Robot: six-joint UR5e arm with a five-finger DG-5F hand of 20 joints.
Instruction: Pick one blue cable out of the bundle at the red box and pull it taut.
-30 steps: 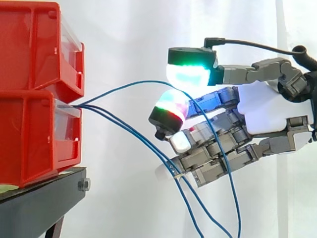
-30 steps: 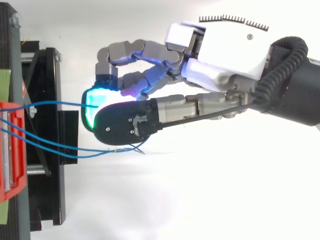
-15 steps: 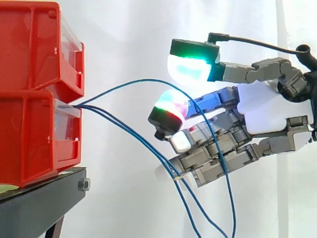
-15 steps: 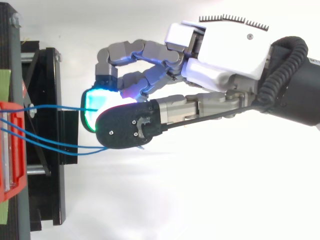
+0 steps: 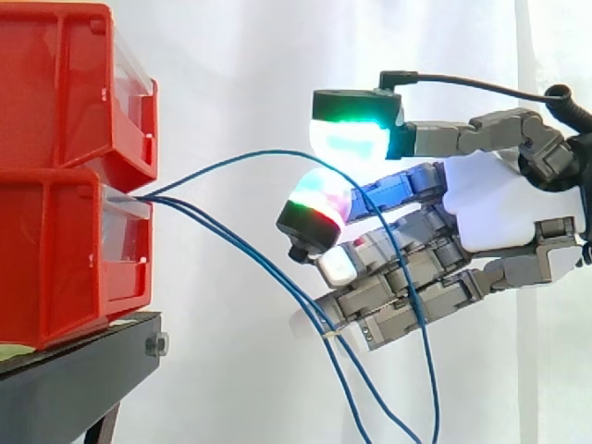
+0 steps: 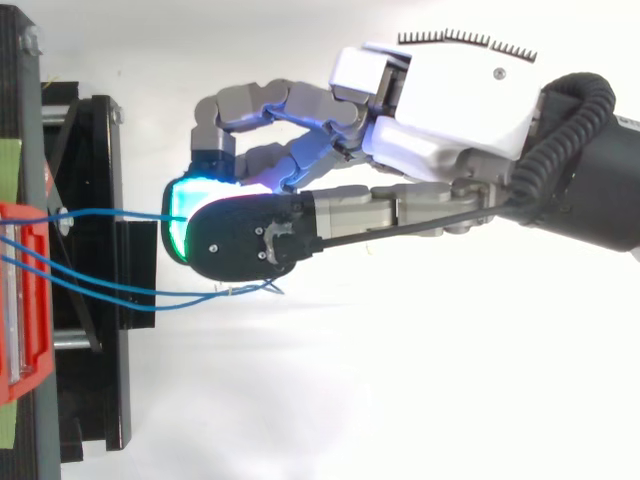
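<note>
In the side view your hand [image 5: 481, 217] comes in from 3 o'clock and reaches to mid-frame, well apart from the two stacked red bins at 9 o'clock. The upper bin [image 5: 55, 83] sits on the lower bin [image 5: 55, 264], which rests on the black stand [image 5: 74, 379] at 7 o'clock. Three blue cables leave the front of the lower bin, right under the upper bin's lip. The top cable [image 5: 231, 162] bows up toward 1 o'clock, arcs over into the tip of the hand, then drops across it and leaves the frame at 5 o'clock. It hangs curved, not straight. Whether the hand is clamped on it or merely close around it, I cannot tell. The two lower cables [image 5: 231, 242] slope down toward 5 o'clock just beside each other, cross the hand's lower edge and go out at the bottom, so they lie in your way on that side. Between bins and hand you have open room against the white curtain [image 5: 231, 65], broken only by the cables, and it is free toward 12 o'clock above the hand as well. In the top view the hand [image 6: 450, 100] enters from 3 o'clock, its tip near the edge of the stand [image 6: 100, 380] at 9 o'clock without touching, with the lower bin [image 6: 38, 340] beyond at the left edge. There the top cable [image 6: 110, 213] runs nearly level into the hand, the two lower cables [image 6: 110, 296] lie just toward 6 o'clock of it, and open white ground spreads from 4 to 7 o'clock.
</note>
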